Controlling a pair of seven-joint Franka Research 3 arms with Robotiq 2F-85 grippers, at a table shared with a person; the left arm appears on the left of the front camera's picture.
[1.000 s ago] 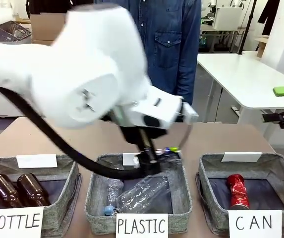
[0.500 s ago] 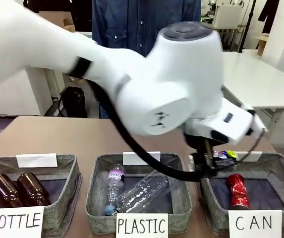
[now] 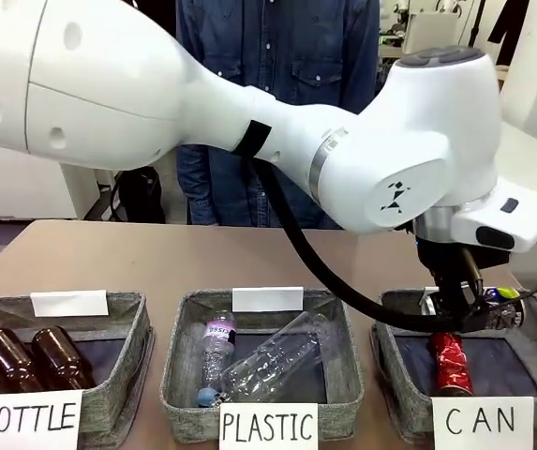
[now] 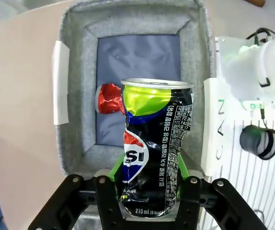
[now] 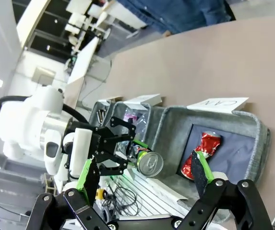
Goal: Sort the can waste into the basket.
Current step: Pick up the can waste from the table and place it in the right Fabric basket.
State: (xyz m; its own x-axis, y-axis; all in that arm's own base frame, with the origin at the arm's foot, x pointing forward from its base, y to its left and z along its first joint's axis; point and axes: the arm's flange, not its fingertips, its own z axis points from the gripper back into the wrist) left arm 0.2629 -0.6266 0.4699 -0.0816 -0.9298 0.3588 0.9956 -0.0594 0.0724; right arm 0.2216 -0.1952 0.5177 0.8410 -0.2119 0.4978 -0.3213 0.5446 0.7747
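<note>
Black-and-silver can point(image 4: 151, 148), clenched in left hand point(image 4: 149, 191), has moved over CAN basket point(image 3: 521, 309).

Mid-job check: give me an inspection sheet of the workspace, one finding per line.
Surface: brown table, bare beyond the baskets.
Job's things: black-and-silver can held above the CAN basket; red can lies inside it.
Clutter: PLASTIC basket with clear bottles; BOTTLE basket with two brown bottles.
Claws: left claw shut on the black-and-silver can; right claw open, empty.
Cables: black cable hangs from the left arm near the PLASTIC basket.
Surroundings: person stands at the far side; white table behind.
</note>
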